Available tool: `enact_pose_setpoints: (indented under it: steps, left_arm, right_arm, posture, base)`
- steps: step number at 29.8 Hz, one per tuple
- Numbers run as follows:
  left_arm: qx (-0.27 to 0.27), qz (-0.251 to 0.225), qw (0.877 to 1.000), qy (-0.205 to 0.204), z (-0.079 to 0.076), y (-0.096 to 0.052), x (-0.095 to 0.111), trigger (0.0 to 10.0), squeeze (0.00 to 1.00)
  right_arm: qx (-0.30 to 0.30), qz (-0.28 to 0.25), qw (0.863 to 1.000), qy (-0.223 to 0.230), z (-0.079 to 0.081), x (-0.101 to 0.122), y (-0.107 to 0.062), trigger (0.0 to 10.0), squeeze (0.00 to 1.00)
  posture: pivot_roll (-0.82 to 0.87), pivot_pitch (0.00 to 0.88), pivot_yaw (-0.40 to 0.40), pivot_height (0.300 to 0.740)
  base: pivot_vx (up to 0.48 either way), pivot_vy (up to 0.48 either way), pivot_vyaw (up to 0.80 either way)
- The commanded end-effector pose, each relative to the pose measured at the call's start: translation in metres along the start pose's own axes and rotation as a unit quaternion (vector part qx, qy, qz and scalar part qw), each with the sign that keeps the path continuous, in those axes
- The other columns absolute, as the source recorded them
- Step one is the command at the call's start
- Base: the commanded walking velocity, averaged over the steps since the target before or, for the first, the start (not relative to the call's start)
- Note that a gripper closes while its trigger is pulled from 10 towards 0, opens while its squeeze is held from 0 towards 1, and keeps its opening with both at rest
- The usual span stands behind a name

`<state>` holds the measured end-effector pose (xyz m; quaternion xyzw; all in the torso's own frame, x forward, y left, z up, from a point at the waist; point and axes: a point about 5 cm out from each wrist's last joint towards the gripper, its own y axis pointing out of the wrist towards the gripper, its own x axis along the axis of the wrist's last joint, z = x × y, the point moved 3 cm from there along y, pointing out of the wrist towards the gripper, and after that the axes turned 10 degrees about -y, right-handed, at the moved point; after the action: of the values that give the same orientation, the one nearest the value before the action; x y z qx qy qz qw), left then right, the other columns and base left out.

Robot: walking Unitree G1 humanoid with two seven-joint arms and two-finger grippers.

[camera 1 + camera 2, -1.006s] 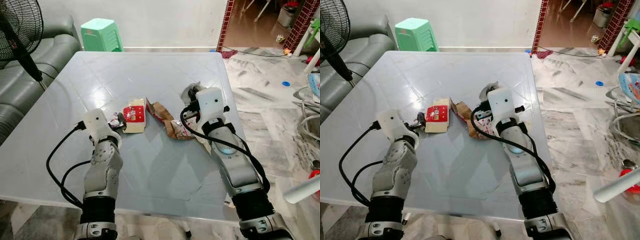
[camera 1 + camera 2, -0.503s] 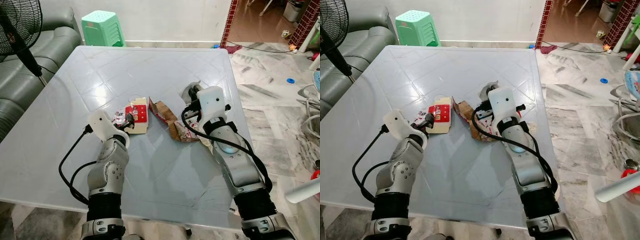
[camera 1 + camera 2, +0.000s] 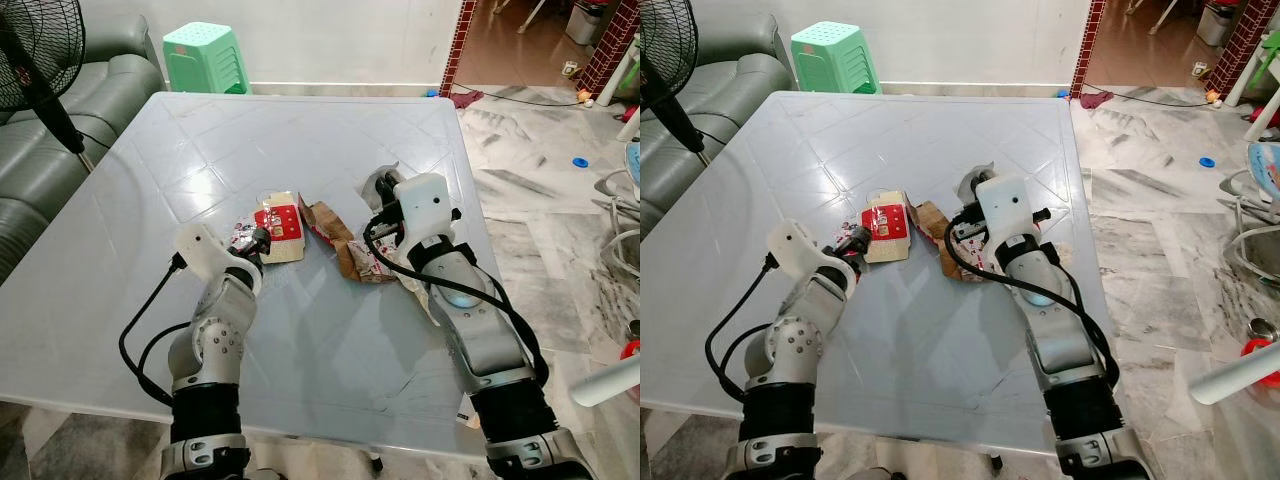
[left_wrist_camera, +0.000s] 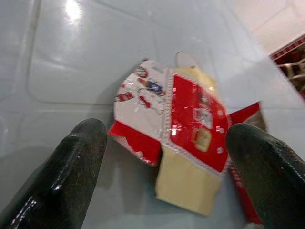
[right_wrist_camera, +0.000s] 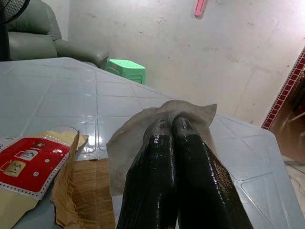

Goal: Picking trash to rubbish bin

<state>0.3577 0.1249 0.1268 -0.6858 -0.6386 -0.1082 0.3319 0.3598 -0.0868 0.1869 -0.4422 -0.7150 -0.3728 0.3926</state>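
Glossy pale grey desk [image 3: 300,130], scored with diamond-shaped lines and reflecting ceiling light, stands in a room with a marble-patterned floor [image 3: 540,190] and a plain white wall behind. Beyond the far left corner of the desk: a green plastic stool [image 3: 204,55], a grey sofa [image 3: 40,130] and a black standing fan [image 3: 35,60]. A red brick pillar [image 3: 458,45] marks a doorway at the far right.

Trash lies near the middle of the desk. A flattened red and cream carton [image 3: 280,225] lies flat; just beside it on the right is torn brown paper [image 3: 335,235]. The left gripper [image 4: 167,157] is low over the desk with its fingers [image 4: 71,162] spread wide, one on either side of the near end of the carton; contact cannot be judged. The right gripper [image 5: 171,126] has its two fingers pressed together on a crumpled whitish wrapper [image 5: 143,129], held above the desk just right of the brown paper.
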Motion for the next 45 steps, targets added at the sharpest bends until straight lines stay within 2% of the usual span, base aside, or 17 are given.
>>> enact_pose_setpoints:
  steps: [1, 2, 7, 12, 14, 16, 22, 28, 31, 36, 43, 44, 45]
  left_arm:
    - [-0.017, 0.043, 0.997, -0.055, -0.016, -0.004, -0.028, 10.0, 0.00]
    - [-0.015, 0.057, 0.996, -0.069, -0.013, -0.001, -0.034, 10.0, 0.00]
    - [-0.018, 0.068, 0.994, -0.084, -0.015, 0.005, -0.035, 10.0, 0.00]
    - [-0.023, 0.080, 0.992, -0.098, -0.020, 0.003, -0.035, 10.0, 0.00]
    - [-0.023, 0.083, 0.991, -0.099, -0.019, 0.003, -0.036, 10.0, 0.00]
    - [-0.022, 0.090, 0.989, -0.119, -0.014, 0.006, -0.042, 10.0, 0.00]
    - [-0.049, 0.078, 0.986, -0.140, -0.013, 0.014, -0.039, 10.0, 0.00]
    - [-0.092, 0.045, 0.982, -0.158, -0.021, 0.021, -0.023, 10.0, 0.00]
    - [-0.095, 0.042, 0.981, -0.161, -0.021, 0.023, -0.020, 10.0, 0.00]
    - [-0.093, 0.021, 0.986, -0.135, -0.021, 0.022, -0.016, 10.0, 0.00]
    - [-0.103, 0.039, 0.980, -0.166, -0.019, 0.019, -0.028, 10.0, 0.00]
    - [-0.103, 0.042, 0.978, -0.178, -0.018, 0.019, -0.030, 4.4, 0.00]
    - [-0.106, 0.042, 0.976, -0.187, -0.018, 0.020, -0.031, 0.0, 0.00]
  right_arm:
    - [0.000, -0.006, 1.000, 0.004, 0.001, 0.004, 0.000, 0.0, 0.00]
    - [0.002, -0.008, 1.000, 0.005, 0.004, 0.006, 0.001, 0.0, 0.00]
    - [0.002, -0.011, 1.000, 0.004, 0.004, 0.008, 0.001, 0.0, 0.00]
    - [0.001, -0.009, 1.000, 0.002, 0.001, 0.006, 0.000, 0.0, 0.00]
    - [0.001, -0.009, 1.000, 0.002, 0.002, 0.007, 0.000, 0.0, 0.00]
    - [0.001, -0.010, 1.000, 0.003, 0.003, 0.008, 0.001, 0.0, 0.00]
    - [0.000, -0.013, 1.000, 0.004, 0.004, 0.009, 0.002, 0.0, 0.00]
    - [-0.002, -0.013, 1.000, 0.002, 0.004, 0.010, 0.002, 0.0, 0.00]
    - [-0.003, -0.014, 1.000, 0.002, 0.004, 0.010, 0.001, 0.0, 0.00]
    - [-0.003, -0.013, 1.000, 0.003, 0.004, 0.010, 0.001, 0.0, 0.00]
    - [-0.004, -0.012, 1.000, 0.002, 0.004, 0.009, 0.001, 0.0, 0.00]
    - [-0.004, -0.012, 1.000, 0.002, 0.004, 0.010, 0.002, 0.0, 0.00]
    - [-0.004, -0.013, 1.000, 0.001, 0.004, 0.010, 0.002, 0.0, 0.00]
  posture:
    - [0.01, 0.072, 0.025, 0.740]
    - [0.01, 0.070, 0.028, 0.740]
    - [0.00, 0.069, 0.028, 0.740]
    - [0.00, 0.069, 0.032, 0.740]
    - [0.00, 0.069, 0.033, 0.740]
    - [0.00, 0.068, 0.034, 0.740]
    - [0.00, 0.065, 0.033, 0.740]
    - [-0.01, 0.066, 0.033, 0.740]
    - [-0.01, 0.067, 0.034, 0.740]
    - [-0.01, 0.068, 0.035, 0.740]
    - [-0.01, 0.070, 0.029, 0.740]
    - [-0.01, 0.070, 0.029, 0.740]
    - [-0.01, 0.070, 0.029, 0.740]
  base:
    - [0.000, 0.000, 0.00]
    - [0.000, 0.000, 0.00]
    - [0.000, 0.000, 0.00]
    - [0.000, 0.000, 0.00]
    - [0.000, 0.000, 0.00]
    - [0.000, 0.000, 0.00]
    - [0.000, 0.000, 0.00]
    - [0.000, 0.000, 0.00]
    - [0.000, 0.000, 0.00]
    - [0.000, 0.000, 0.00]
    - [0.000, 0.000, 0.00]
    - [0.000, 0.000, 0.00]
    - [0.000, 0.000, 0.00]
